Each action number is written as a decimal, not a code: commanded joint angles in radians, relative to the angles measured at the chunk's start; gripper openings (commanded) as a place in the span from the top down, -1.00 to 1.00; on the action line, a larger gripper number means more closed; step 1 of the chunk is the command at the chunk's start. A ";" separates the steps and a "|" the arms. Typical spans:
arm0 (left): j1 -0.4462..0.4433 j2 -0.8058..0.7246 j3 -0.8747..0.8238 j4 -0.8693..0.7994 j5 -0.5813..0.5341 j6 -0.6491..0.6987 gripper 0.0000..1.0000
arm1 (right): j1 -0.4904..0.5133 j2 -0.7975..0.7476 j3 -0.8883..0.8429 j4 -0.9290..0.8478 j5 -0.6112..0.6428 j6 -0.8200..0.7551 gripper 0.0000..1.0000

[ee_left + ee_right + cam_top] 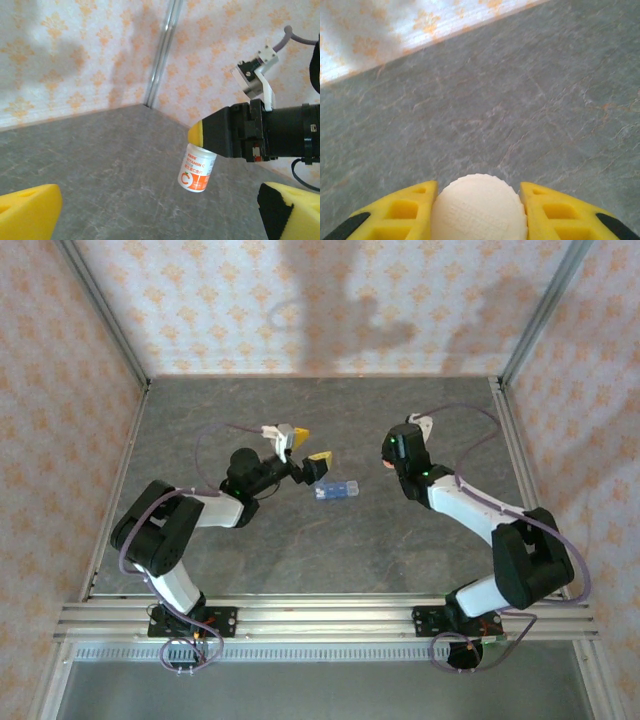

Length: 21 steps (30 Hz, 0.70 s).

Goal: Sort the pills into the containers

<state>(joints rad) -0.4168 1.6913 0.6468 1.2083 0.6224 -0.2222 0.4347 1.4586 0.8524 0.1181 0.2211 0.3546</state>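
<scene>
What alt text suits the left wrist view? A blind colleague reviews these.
The right gripper holds a small white-and-orange vitamin C bottle by its cap over the grey table. The left gripper is open, yellow fingers at the bottom corners.

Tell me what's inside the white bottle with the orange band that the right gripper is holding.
Its contents are hidden. The bottle is opaque white, and its ribbed cap is on, pinched by the right gripper.
</scene>
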 commanded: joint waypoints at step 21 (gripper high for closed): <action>0.056 -0.112 0.083 -0.247 -0.024 0.023 -1.00 | -0.007 0.137 -0.128 0.151 0.134 0.209 -0.22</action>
<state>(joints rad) -0.3645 1.5993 0.7322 0.9249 0.5686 -0.2085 0.4347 1.5944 0.7303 0.2611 0.3336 0.5495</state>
